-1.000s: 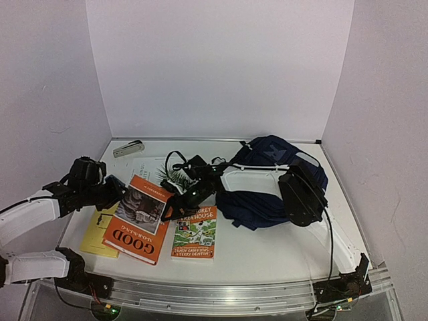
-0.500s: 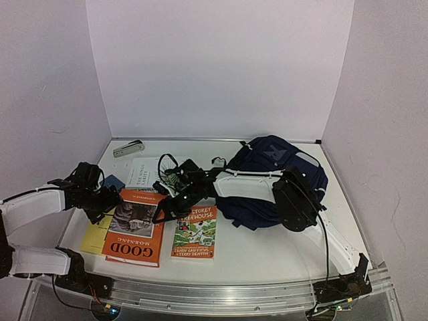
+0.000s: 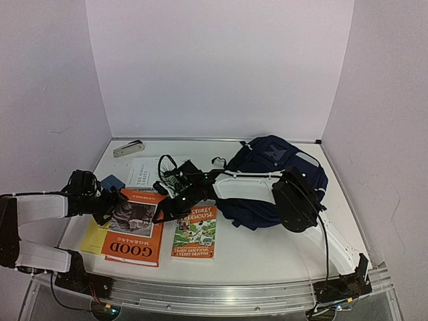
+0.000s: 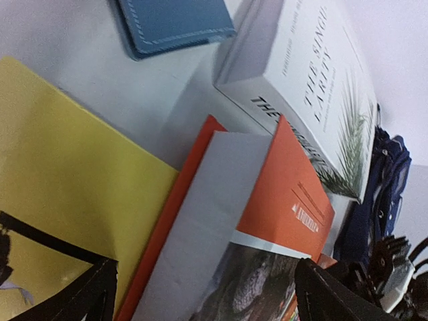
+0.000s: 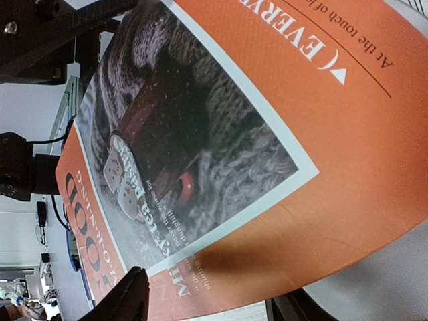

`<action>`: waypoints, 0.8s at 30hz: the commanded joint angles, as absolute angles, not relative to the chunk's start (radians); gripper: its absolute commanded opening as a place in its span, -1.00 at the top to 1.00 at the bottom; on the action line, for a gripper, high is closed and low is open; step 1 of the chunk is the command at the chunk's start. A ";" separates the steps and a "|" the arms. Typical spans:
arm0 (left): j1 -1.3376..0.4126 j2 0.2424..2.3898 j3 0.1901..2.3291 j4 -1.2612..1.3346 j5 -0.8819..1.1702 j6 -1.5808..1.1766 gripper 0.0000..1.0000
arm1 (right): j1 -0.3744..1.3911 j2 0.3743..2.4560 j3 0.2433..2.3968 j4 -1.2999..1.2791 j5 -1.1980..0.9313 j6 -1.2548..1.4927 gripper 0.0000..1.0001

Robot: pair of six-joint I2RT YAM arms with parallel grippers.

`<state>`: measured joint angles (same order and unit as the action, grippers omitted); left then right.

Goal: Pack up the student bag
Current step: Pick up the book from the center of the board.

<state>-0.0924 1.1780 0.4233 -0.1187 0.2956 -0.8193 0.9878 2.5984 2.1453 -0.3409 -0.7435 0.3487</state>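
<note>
The student bag (image 3: 274, 180), a dark navy backpack, lies at the right middle of the table, and its edge also shows in the left wrist view (image 4: 384, 180). An orange "GOOD MORNING" book (image 3: 134, 231) lies flat at the front left. My left gripper (image 3: 105, 202) is open at the book's left edge, and its fingers (image 4: 93, 294) stand wide either side of the orange book (image 4: 281, 194). My right gripper (image 3: 166, 208) reaches across from the bag side to the book's right edge. It is open, and its fingertips (image 5: 127, 297) flank the edge of the orange cover (image 5: 301, 134).
A green "Storey Treehouse" book (image 3: 195, 234) lies right of the orange one. A yellow book (image 3: 93, 235) sits partly under its left side. A white book (image 3: 144, 171) and a small blue case (image 3: 112, 182) lie behind. A grey object (image 3: 128, 148) rests near the back wall.
The left gripper opened and drew back to the left. The orange book, held tilted up before, now lies flat. The right gripper stays at the book's right edge, its jaws a little narrower.
</note>
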 commanded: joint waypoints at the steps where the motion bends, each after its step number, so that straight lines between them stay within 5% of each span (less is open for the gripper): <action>1: -0.096 1.196 0.360 -0.055 0.491 -0.791 -0.79 | 0.991 2.674 2.105 -0.431 -0.661 0.366 -0.12; 14: -0.098 0.932 0.342 0.046 0.654 -0.796 -0.26 | 0.996 2.708 2.169 -0.427 -0.728 0.383 -0.09; 24: -0.098 1.002 0.316 0.168 0.741 -0.831 -0.21 | 0.996 2.692 2.178 -0.426 -0.768 0.365 -0.11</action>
